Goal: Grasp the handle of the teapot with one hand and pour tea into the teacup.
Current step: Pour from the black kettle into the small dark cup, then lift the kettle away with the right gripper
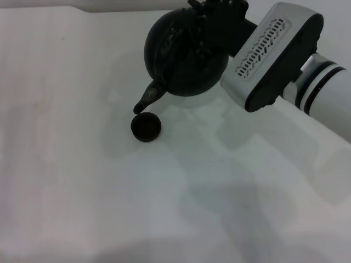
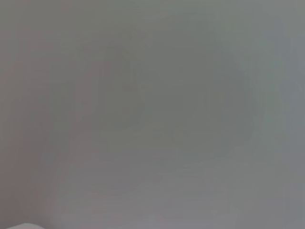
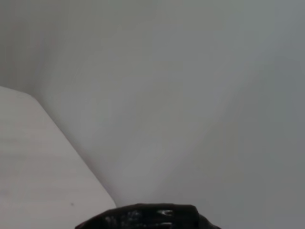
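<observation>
White worktop fills the head view, bare apart from two dark things. At its far side the teapot hangs tilted, spout dipping down toward the teacup, whose rim sits just beneath the spout's tip. The handle lies behind the teapot, where the right pincer meets it; the pincer is clamped onto it. Beyond, the right arm's white and grey wrist housing slants away from the teapot. The left pincer does not show; its wrist view gives only blank grey.
</observation>
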